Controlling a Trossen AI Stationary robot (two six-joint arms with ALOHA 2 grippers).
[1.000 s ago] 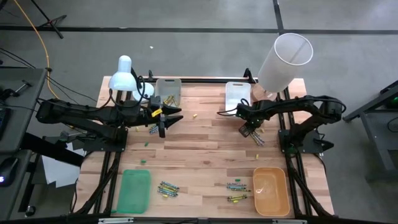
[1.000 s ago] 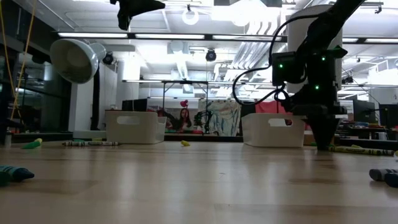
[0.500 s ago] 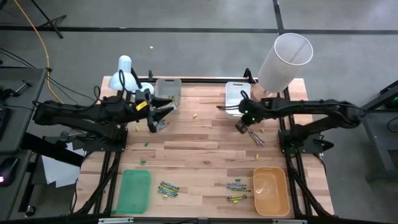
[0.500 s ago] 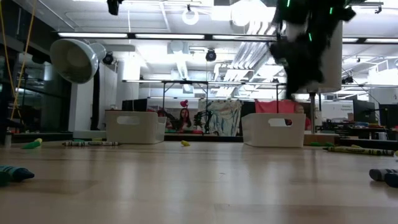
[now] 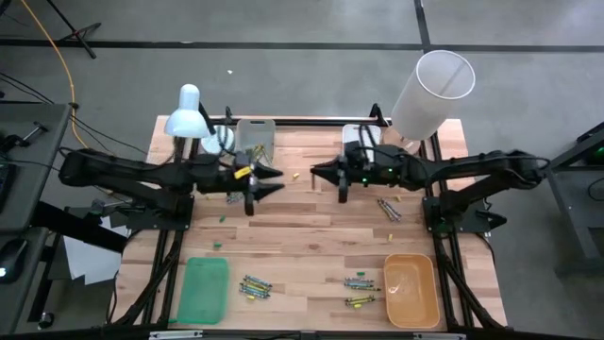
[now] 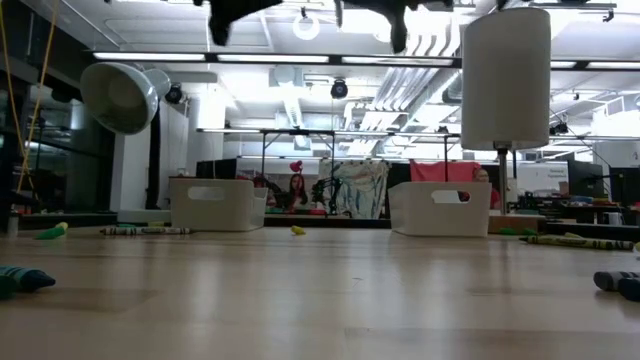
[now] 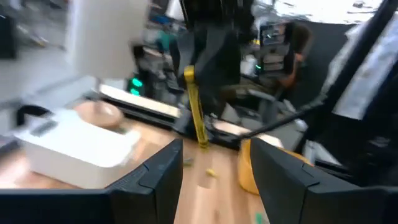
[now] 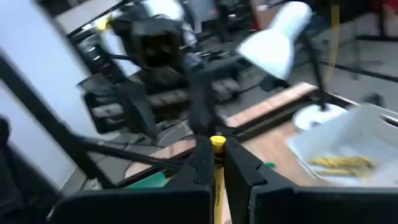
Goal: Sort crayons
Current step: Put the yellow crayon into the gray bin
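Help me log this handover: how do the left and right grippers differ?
The left gripper has its fingers partly open, the right gripper has them shut. The left is empty, the right holds a yellow crayon. Both are raised above the table, pointing at each other.

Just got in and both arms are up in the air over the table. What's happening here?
The robot is sorting crayons. The right gripper is shut on a yellow crayon and holds it above the middle of the wooden table, facing the left gripper, which is open and empty. It looks like a handover. More crayons lie near the green tray and the orange tray, and some yellow ones sit in a white bin at the far edge.
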